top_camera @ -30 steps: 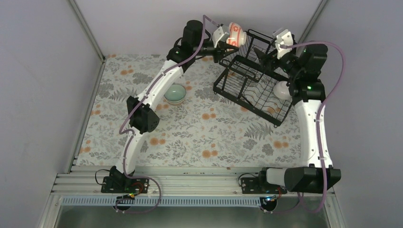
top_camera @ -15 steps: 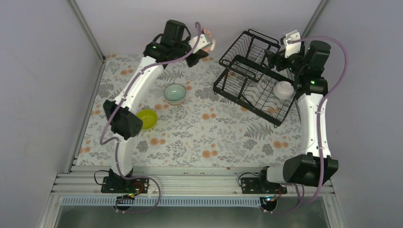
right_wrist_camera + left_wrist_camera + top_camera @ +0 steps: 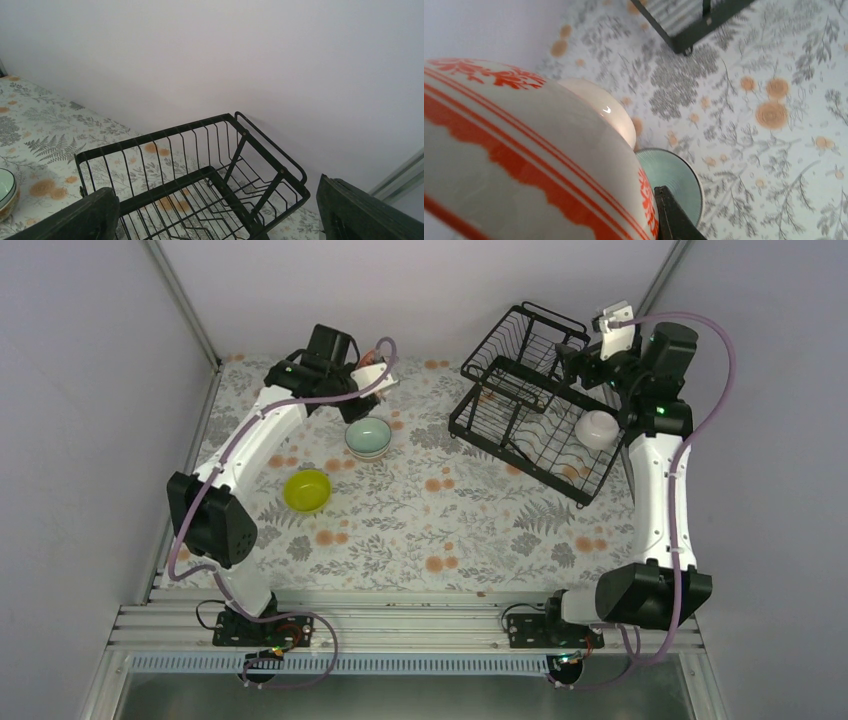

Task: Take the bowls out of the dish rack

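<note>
My left gripper is shut on the white bowl with the red-orange pattern, held in the air just behind the pale mint-green bowl. One dark finger shows against the patterned bowl's rim, with the mint bowl below. The lime-yellow bowl sits on the table nearer the front left. The plain white bowl lies in the lower tray of the black wire dish rack. My right gripper is open and empty above the rack's raised tier. The tan-brown speckled bowl is under the mint bowl.
The floral tablecloth covers the table. Grey walls close in the back and both sides. The rack stands at the back right, close to the right arm's upper links. A rack corner shows in the left wrist view.
My left arm has swung left from the rack's top, carrying the patterned bowl to above the mint bowl. My right gripper drew back from the rack a little, then stayed.
</note>
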Available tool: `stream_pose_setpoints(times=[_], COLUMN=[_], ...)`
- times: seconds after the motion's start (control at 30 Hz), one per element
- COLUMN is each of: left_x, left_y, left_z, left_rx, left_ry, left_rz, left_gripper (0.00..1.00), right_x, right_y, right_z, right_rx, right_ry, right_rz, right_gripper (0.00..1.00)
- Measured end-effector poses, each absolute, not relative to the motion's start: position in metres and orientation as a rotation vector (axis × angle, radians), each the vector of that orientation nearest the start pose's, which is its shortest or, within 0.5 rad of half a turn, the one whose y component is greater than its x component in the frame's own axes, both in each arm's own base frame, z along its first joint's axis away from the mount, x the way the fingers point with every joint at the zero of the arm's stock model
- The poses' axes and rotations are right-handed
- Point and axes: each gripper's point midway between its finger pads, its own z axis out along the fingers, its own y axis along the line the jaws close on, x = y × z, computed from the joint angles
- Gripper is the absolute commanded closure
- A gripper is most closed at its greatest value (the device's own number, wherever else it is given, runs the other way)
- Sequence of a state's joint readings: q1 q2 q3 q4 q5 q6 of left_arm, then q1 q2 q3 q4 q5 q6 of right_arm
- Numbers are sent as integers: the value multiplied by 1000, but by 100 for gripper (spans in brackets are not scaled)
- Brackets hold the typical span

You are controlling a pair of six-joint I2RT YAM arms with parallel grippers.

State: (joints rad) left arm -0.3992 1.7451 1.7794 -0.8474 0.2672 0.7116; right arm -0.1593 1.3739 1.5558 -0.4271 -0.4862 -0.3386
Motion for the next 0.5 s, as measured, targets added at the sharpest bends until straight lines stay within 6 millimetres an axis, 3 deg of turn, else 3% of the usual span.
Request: stream_pose_setpoints(times=[0.27,0.5], left_x=[402,402], left_y=[-212,-201], left_z=[205,192], left_rx=[1411,1424], left_ry=[2075,2118], left_rz=[-153,-82], left_gripper=[98,98], right_x=[419,410], right_y=[15,19], right_z=[422,424], right_rx=[-499,-510], right_ry=[1723,1712], right_rz=[94,104], right_gripper=[3,3])
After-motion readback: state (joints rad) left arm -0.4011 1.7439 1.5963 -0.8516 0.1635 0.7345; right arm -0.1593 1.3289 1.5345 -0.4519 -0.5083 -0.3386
